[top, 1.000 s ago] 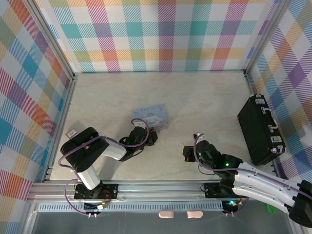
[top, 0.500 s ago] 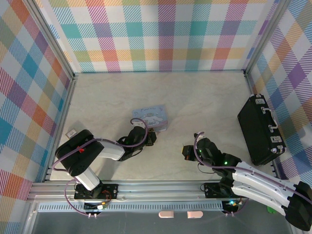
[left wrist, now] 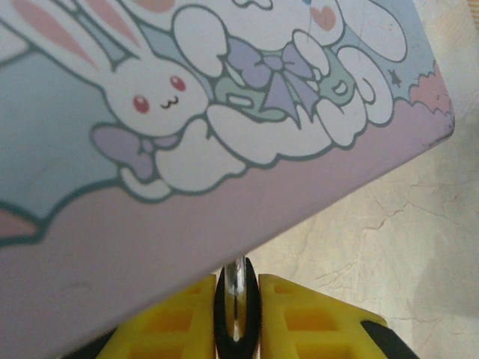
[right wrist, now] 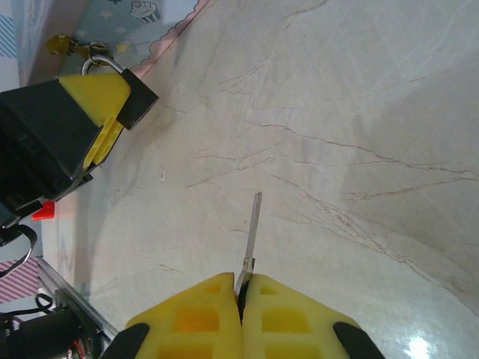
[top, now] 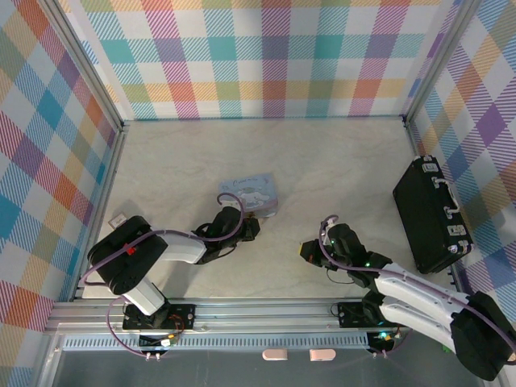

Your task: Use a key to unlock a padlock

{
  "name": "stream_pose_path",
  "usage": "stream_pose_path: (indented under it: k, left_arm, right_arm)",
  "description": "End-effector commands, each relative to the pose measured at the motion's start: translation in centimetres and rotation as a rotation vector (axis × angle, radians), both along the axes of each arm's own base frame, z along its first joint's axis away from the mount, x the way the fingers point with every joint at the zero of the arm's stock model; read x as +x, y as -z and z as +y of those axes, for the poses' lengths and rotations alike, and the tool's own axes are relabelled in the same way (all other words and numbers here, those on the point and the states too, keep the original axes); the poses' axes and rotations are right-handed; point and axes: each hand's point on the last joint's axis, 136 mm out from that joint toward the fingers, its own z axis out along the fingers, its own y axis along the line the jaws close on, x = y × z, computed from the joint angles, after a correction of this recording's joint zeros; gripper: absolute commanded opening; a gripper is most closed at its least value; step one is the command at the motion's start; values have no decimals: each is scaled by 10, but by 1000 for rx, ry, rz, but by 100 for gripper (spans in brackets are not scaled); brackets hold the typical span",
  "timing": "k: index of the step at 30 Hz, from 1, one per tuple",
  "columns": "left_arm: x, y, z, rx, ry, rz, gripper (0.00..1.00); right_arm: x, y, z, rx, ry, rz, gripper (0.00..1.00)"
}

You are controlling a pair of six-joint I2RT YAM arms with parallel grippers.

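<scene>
1. padlock (right wrist: 137,99): one, with a dark body and a thin silver shackle, held off the table (top: 347,161) in the left gripper (left wrist: 236,308).
2. the left gripper's two yellow fingers (left wrist: 176,321) are pressed onto the padlock from both sides. in the left wrist view it shows as a dark sliver with a silver middle between them.
3. one pale blue cartoon tin (top: 251,192) lies flat on the table. the left gripper and padlock sit just at its near edge, and whether the padlock touches it cannot be told.
4. one key (right wrist: 253,224), a thin grey sliver, is pinched at its base by the right gripper (right wrist: 241,293). its blade sticks straight out past the two closed yellow fingers.
5. the key is not in the padlock. bare table lies between the key's tip and the padlock, and in the top view the two grippers are near each other but apart.
6. one black case (top: 431,214) lies at the right side of the table, well apart from both grippers.
7. two arms are in view, and each has its gripper low over the table.
</scene>
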Motion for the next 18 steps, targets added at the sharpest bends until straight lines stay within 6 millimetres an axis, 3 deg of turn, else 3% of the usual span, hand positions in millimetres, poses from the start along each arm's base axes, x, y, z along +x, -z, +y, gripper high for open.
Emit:
stream_pose_path:
  k: [1,9,18]
  left_arm:
    - [1,-20,-8,-51,13,-21,18]
    - [0,-35,-14,-130,-1,21,15]
    - [3,-39,-24,-218,-11,70,11]
  right_arm:
    - [0,-7,11,83,-31,22,0]
    - [3,-12,34,199,-101,53,0]
    - [7,-20,57,308,-216,13,0]
